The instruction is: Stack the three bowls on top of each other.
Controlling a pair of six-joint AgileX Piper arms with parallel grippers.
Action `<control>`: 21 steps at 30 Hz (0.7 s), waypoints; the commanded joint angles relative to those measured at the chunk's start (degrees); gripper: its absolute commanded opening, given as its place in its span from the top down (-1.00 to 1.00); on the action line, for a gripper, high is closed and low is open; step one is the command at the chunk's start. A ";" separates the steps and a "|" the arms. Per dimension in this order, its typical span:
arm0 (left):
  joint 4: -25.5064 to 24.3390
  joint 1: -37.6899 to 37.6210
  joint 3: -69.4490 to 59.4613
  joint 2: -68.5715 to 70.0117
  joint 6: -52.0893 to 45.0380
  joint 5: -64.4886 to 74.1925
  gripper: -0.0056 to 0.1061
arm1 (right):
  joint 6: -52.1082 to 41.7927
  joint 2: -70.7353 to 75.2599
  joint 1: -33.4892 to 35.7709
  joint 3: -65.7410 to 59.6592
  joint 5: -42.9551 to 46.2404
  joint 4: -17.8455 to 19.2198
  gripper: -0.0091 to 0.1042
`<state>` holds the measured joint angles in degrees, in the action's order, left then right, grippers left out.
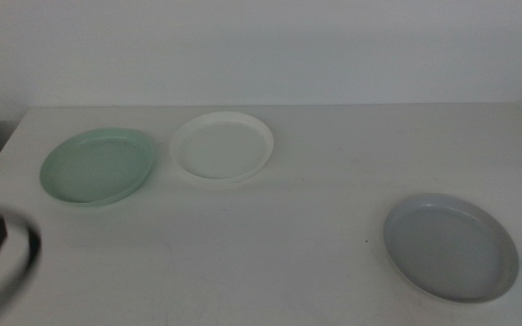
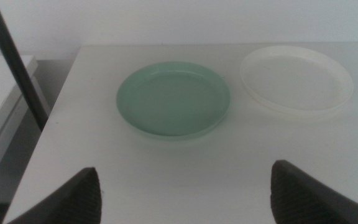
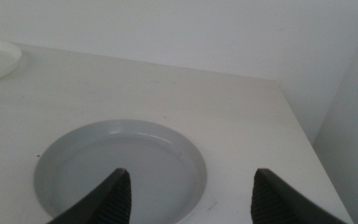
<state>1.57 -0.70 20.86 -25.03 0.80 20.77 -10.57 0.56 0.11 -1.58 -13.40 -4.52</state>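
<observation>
No stacking has begun: on the bench [image 1: 315,226] the mint green bowl [image 1: 97,167] lies just beside the white bowl [image 1: 222,146], the light grey bowl [image 1: 451,246] well apart. The left tool [image 2: 185,193] and right tool [image 3: 190,196] both gape empty; next, probably, a rim grasp.

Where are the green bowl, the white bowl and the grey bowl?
green bowl [image 1: 97,167]: middle view, centre of its inside.
white bowl [image 1: 221,145]: middle view, centre of its inside.
grey bowl [image 1: 450,245]: middle view, centre of its inside.
</observation>
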 commanded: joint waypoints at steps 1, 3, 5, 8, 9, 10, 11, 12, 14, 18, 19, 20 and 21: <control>0.40 0.04 8.92 -7.23 0.87 0.15 -0.98 | -0.25 0.44 -0.46 0.31 4.02 0.17 -0.04; 0.46 0.04 15.05 -12.53 1.09 3.98 -0.98 | -0.25 0.44 -0.46 0.31 4.02 0.17 -0.04; 0.46 0.04 22.05 -17.76 1.07 7.46 -0.98 | -0.25 0.44 -0.46 0.31 4.02 0.17 -0.04; 0.46 0.04 31.73 -26.19 1.07 12.87 -0.98 | -0.25 0.44 -0.46 0.31 4.02 0.17 -0.04; 0.46 0.04 35.05 -28.90 1.07 14.79 -0.98 | -0.25 0.44 -0.46 0.31 4.02 0.17 -0.04; 0.52 0.04 38.33 -31.58 1.07 16.53 -0.98 | -0.25 0.44 -0.46 0.31 4.02 0.17 -0.04; 0.67 0.04 40.87 -33.62 1.07 18.13 -0.98 | -0.25 0.44 -0.46 0.31 4.02 0.17 -0.04; 0.84 0.04 43.83 -36.04 1.23 19.62 -0.98 | -0.25 0.44 -0.46 0.31 4.02 0.17 -0.04; 2.76 0.04 48.45 -39.85 1.89 21.97 -0.98 | -0.25 0.44 -0.46 0.31 4.02 0.17 -0.04; 5.77 0.04 53.90 -46.38 2.07 22.19 -0.98 | -0.25 0.44 -0.46 0.31 4.02 0.17 -0.04; 5.65 0.04 54.30 -47.63 2.07 21.69 -0.98 | -0.25 0.44 -0.46 0.31 4.02 0.17 -0.04; 5.59 0.04 54.35 -48.61 2.07 21.39 -0.98 | -0.25 0.44 -0.46 0.31 4.02 0.17 -0.04; 5.59 0.04 54.35 -49.85 2.15 20.69 -0.98 | -0.25 0.44 -0.46 0.31 4.02 0.17 -0.04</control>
<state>6.13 -0.70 73.03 -74.50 2.18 45.20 -10.57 0.56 0.11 -1.58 -13.40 -4.52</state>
